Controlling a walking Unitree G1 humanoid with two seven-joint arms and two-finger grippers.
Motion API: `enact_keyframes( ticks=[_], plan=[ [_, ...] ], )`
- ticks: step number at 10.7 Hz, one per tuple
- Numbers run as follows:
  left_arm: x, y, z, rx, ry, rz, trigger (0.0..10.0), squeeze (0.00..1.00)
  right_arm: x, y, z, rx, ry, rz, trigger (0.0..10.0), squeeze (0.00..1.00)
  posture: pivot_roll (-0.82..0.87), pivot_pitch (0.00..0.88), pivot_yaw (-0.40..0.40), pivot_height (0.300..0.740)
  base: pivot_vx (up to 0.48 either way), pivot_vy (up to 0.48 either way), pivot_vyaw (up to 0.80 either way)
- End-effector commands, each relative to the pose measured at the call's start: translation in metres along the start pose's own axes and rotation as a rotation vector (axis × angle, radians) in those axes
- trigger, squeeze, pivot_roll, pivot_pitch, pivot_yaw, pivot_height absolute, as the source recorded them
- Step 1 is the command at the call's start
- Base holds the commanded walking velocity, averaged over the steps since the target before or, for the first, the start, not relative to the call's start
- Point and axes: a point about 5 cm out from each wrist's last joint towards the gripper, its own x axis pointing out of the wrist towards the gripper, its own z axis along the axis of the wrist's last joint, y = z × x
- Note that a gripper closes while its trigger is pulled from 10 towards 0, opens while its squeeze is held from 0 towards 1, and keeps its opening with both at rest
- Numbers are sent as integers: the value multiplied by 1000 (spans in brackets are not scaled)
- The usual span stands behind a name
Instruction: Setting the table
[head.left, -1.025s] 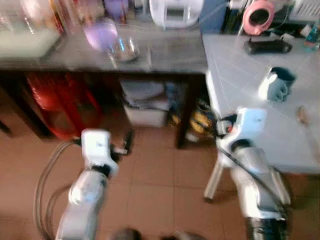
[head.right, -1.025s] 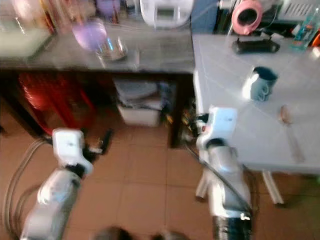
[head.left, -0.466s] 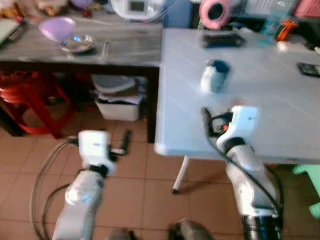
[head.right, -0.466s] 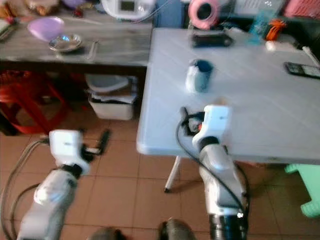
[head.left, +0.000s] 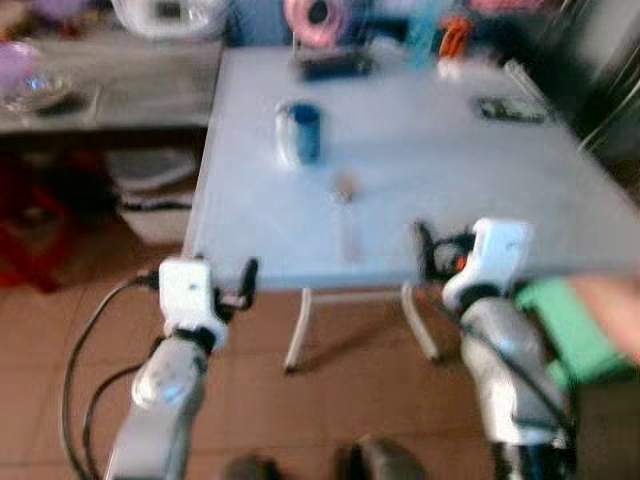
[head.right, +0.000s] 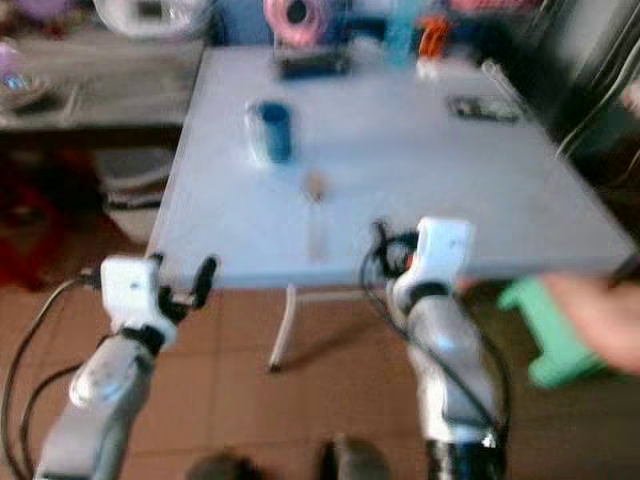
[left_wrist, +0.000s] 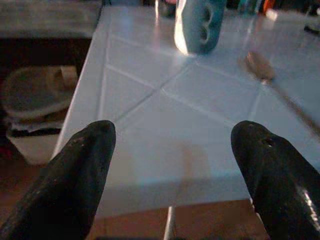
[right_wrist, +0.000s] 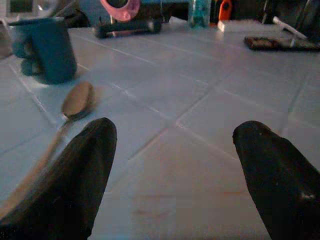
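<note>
A white tiled table (head.left: 430, 170) stands right in front of me. On it sits a blue mug (head.left: 300, 133), upright, toward the far left. A spoon (head.left: 347, 215) lies nearer the front edge, bowl end toward the mug. My left gripper (head.left: 248, 275) hovers open just before the table's front left edge; in the left wrist view its fingers (left_wrist: 75, 175) frame the mug (left_wrist: 200, 25), with the spoon (left_wrist: 260, 65) off to the right. My right gripper (head.left: 422, 250) is open at the front edge, with the spoon (right_wrist: 75, 102) and mug (right_wrist: 45, 50) beyond it. Neither gripper holds anything.
A person's hand (head.right: 600, 320) reaches in at the right, above a green stool (head.left: 560, 330). A dark phone (head.left: 510, 108), a pink roll (head.left: 315, 18) and bottles sit along the table's far side. A grey counter (head.left: 120, 80) with a metal bowl (head.left: 25, 88) stands to the left.
The camera has swung right, so the white table now fills the middle and the counter has shifted left. A person's hand has come into view at the right. Both grippers stay open.
</note>
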Motion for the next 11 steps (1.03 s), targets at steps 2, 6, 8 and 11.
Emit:
enact_keyframes(
  ticks=[2,6,8,11],
  plan=[
    [-1,3,4,6,-12,29,10000,0,5,4,10,-41,-42,31,10000,0,-5,97,45,740,0,0,0],
    [-3,6,6,38,-16,40,10000,0,4,6,12,-34,-58,37,10000,0,-2,107,50,740,191,0,573],
    [-3,6,7,35,-17,38,10000,0,0,6,11,-55,-67,46,10000,0,-5,111,50,740,441,0,0],
    [-4,5,5,21,-9,38,10000,0,-3,9,11,-66,-73,58,10000,0,-5,117,47,740,439,0,0]
  ],
)
